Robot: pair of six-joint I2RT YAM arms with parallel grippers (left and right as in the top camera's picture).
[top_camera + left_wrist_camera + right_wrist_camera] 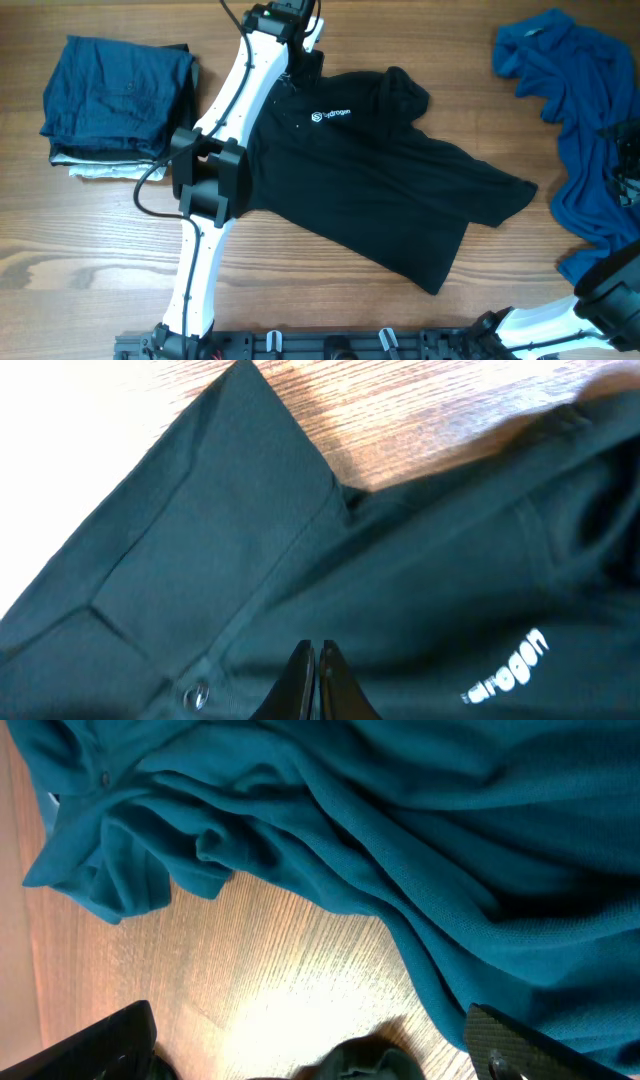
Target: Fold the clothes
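Left gripper (315,660) jaws together at black shirt (380,170) collar, 12 o'clock; right gripper (310,1042) jaws wide apart beside blue garment (580,120), 3 o'clock

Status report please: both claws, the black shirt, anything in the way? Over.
Left claw shut at black shirt collar, grip unclear. Right claw open above crumpled blue garment. Shirt spread, unfolded. Nothing lying on it; folded stack off left.

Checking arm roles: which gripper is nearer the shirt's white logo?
Left. The left gripper sits over the black shirt by its logo; the right gripper hovers over the blue garment.
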